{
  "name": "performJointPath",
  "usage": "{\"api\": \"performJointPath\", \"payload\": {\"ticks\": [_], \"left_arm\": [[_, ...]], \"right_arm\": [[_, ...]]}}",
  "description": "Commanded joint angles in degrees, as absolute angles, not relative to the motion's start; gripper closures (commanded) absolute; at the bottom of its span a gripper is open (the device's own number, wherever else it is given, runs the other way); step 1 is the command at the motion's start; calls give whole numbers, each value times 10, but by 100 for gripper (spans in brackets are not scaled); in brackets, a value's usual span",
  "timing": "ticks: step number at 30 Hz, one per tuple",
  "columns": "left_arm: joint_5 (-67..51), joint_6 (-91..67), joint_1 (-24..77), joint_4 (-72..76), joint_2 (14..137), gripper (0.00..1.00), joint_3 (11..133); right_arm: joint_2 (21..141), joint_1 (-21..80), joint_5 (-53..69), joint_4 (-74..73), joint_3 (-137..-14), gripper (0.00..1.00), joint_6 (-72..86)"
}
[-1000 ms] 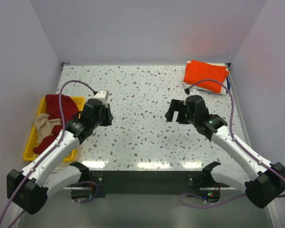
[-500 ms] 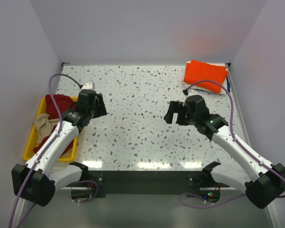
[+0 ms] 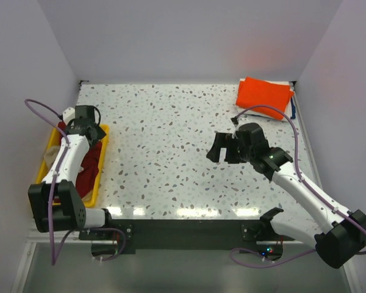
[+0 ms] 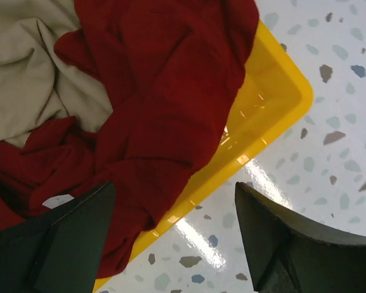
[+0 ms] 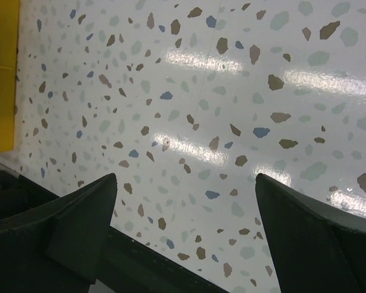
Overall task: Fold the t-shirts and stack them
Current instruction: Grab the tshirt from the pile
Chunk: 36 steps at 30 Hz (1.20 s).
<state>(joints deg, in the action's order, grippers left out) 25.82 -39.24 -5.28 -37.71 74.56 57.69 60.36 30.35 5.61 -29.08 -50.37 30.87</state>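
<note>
A crumpled dark red t-shirt [image 4: 152,122] sprawls against a rumpled beige t-shirt [image 4: 30,67] in the yellow tray [image 4: 274,104]; left end effector [image 4: 174,241] and right end effector [image 5: 186,226] both gape, released.

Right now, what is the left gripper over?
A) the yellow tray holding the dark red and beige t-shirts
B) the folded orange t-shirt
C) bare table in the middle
A: the left wrist view shows the open left gripper above the yellow tray, with the dark red t-shirt and beige t-shirt beneath.

Spread fingers [image 5: 67,226] hang over the speckled table [image 5: 201,122], yellow tray [image 5: 1,73] at left edge.
</note>
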Motion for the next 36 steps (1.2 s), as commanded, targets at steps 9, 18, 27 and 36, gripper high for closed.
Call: {"api": "performJointPath", "payload": {"ticks": [9, 18, 27, 36], "left_arm": [[274, -424, -79, -362, 926, 41, 646], [270, -424, -83, -380, 886, 100, 665], [286, -386, -83, -424, 734, 100, 750], [189, -333, -83, -371, 647, 100, 878]], "right_arm": [[592, 303, 85, -277, -501, 1, 316], [591, 302, 86, -276, -500, 1, 315], [608, 302, 104, -270, -500, 1, 318], [621, 303, 131, -258, -501, 1, 316]]}}
